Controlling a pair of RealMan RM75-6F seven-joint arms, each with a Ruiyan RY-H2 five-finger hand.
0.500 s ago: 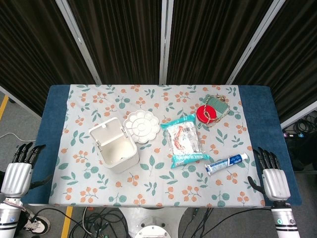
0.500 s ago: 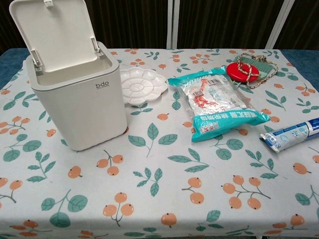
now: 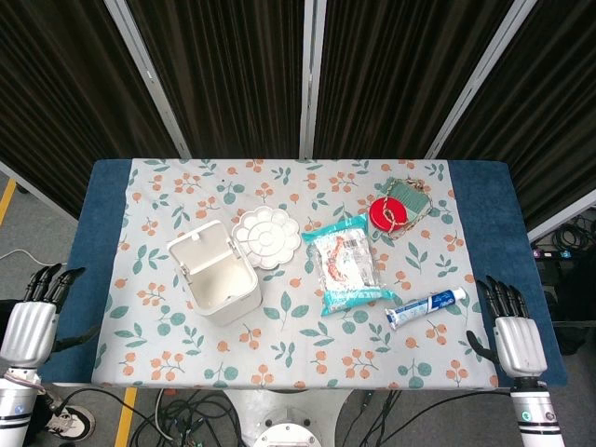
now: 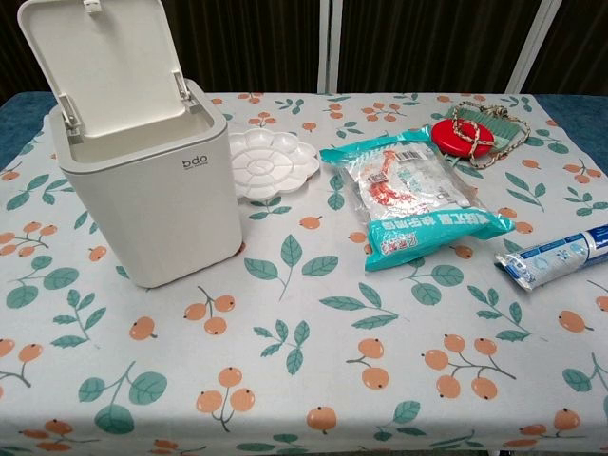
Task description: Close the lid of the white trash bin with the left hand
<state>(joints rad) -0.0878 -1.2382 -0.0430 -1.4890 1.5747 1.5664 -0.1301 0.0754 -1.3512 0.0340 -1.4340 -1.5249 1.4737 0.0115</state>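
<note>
The white trash bin stands on the left half of the table, its lid swung up and back on its hinges. In the head view my left hand hangs off the table's left front corner, fingers straight and apart, holding nothing, well left of the bin. My right hand sits by the right front corner, likewise spread and empty. Neither hand shows in the chest view.
A white flower-shaped palette lies just right of the bin. Further right lie a teal snack bag, a toothpaste tube, and a red disc on a green woven mat. The floral cloth covers the table.
My left hand has drifted slightly. Nothing else has moved.
</note>
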